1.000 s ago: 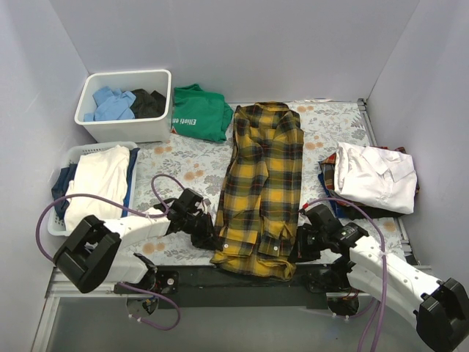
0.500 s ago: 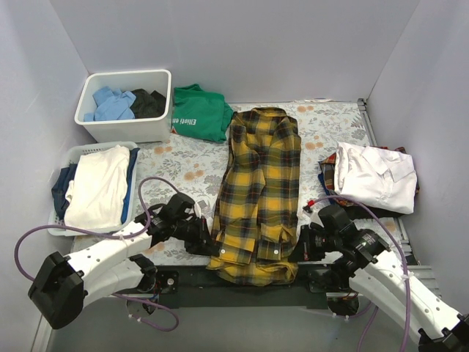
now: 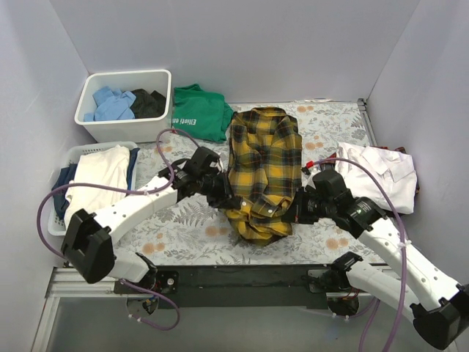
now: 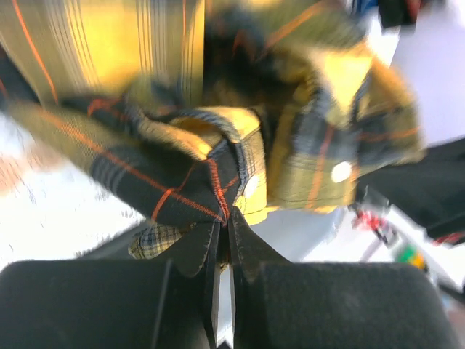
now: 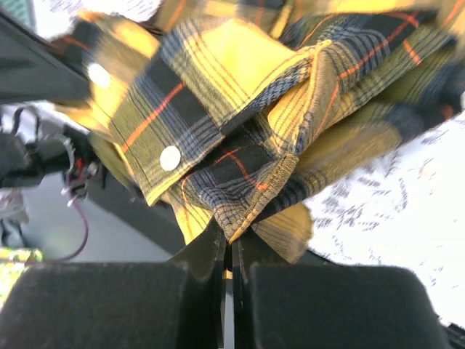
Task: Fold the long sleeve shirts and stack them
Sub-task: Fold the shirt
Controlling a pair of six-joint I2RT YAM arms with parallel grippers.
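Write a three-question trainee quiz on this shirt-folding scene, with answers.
1. True or false: the left gripper and the right gripper are each shut on the plaid flannel shirt.
2. Where is the white collared shirt? A draped over the left arm; B on the clothes pile at right; C hanging on the back wall.
3. Fill in: the white bin holds a dark garment and a paler garment coloured light ____.
Key: 1 true; 2 B; 3 blue.
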